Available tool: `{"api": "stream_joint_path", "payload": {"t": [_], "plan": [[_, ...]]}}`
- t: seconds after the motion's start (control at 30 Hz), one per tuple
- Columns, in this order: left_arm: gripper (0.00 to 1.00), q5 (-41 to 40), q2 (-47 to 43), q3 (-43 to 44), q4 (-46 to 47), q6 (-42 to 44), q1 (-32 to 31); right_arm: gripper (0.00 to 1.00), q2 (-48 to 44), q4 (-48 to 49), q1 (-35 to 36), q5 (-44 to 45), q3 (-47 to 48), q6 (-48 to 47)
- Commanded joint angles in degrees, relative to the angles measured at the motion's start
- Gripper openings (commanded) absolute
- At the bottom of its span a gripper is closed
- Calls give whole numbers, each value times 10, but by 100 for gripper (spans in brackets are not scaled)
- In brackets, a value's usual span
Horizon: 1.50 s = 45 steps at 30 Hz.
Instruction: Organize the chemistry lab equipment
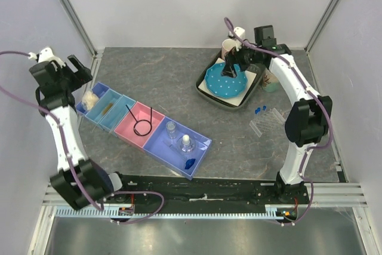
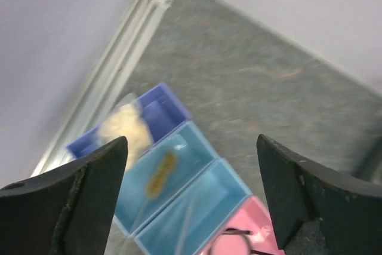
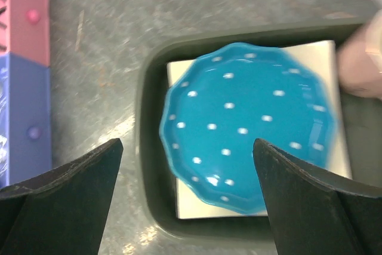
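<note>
A row of sorting bins runs across the table. The dark blue end bin holds a bag of white wads (image 1: 89, 100) (image 2: 125, 127). The light blue bins (image 1: 111, 112) (image 2: 179, 189) hold thin sticks (image 2: 159, 174). A black wire ring (image 1: 142, 126) lies in the pink bin (image 1: 136, 122). Two clear little bottles (image 1: 172, 128) and a blue hexagonal piece (image 1: 189, 163) sit in the large blue bin (image 1: 197, 147). A clear tube rack (image 1: 267, 121) and blue-capped tubes (image 1: 258, 110) lie at the right. My left gripper (image 1: 74, 70) (image 2: 191, 141) hangs open and empty above the wads bin. My right gripper (image 1: 230, 68) (image 3: 188, 144) is open over the dotted plate.
A dark tray (image 1: 204, 85) (image 3: 149, 165) at the back right holds a blue dotted plate (image 1: 227, 82) (image 3: 250, 141) on a white square (image 3: 200, 207), with a mug (image 1: 229, 46) (image 3: 364, 58) behind it. Another mug (image 1: 272, 82) stands to the tray's right. Walls enclose the table on three sides.
</note>
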Motion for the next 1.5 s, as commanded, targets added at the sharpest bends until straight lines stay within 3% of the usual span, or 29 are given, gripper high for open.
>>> {"api": "stream_joint_path", "payload": {"t": [0.0,0.13,0.23,0.27,0.37,0.47,0.7,1.0,1.47], "plan": [[99,93,-112,-60,101,-139,1,98,-61,86,-67,60,56,90],[99,192,-145,-76,154,-259,2,98,-121,189,-111,197,21,217],[99,250,-122,-4,70,-237,-2,98,-165,236,-117,282,-19,259],[100,238,-115,23,-23,-216,-5,98,-171,238,-131,303,-22,264],[99,190,-114,119,-149,-121,-20,98,-172,190,-132,373,1,288],[99,121,-142,148,-187,-59,-68,98,-170,109,-132,422,27,310],[99,136,-205,112,-195,-50,-121,98,-293,109,-132,496,-75,290],[99,154,-274,58,-190,-77,-133,98,-389,77,-132,499,-144,279],[99,170,-290,54,-162,-102,-133,98,-434,61,-132,488,-159,281]]}}
